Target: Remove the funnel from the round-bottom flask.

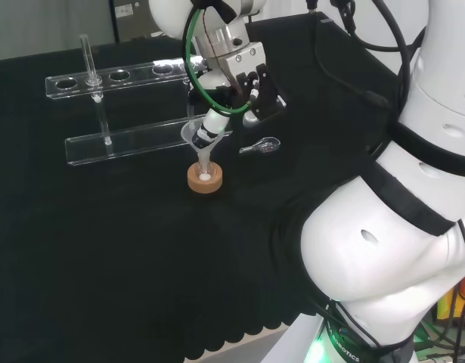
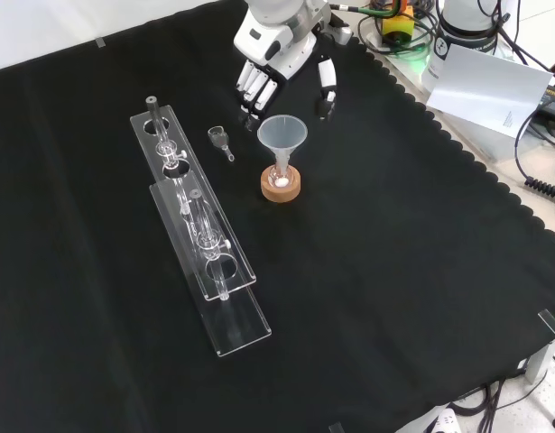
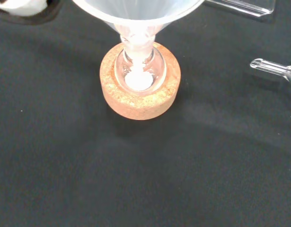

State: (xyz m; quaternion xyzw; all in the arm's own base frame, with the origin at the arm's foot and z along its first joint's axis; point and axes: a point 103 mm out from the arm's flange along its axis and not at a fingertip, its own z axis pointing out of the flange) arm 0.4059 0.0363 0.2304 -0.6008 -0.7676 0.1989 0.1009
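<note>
In the front view we see the cork ring (image 2: 281,188) nearest, holding the flask (image 3: 138,71) with a little white powder, the funnel (image 2: 282,135) upright in its neck. Just behind, the hand (image 2: 275,68) hovers, fingers apart and straight, either side of the rim, gripping nothing.

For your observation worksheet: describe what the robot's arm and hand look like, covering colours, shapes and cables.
The arm has bulky, rounded, glossy white links with black bands at the joints. The hand is black and white, with white fingers tipped in black. A green cable loops beside the wrist, alongside black ones.
</note>
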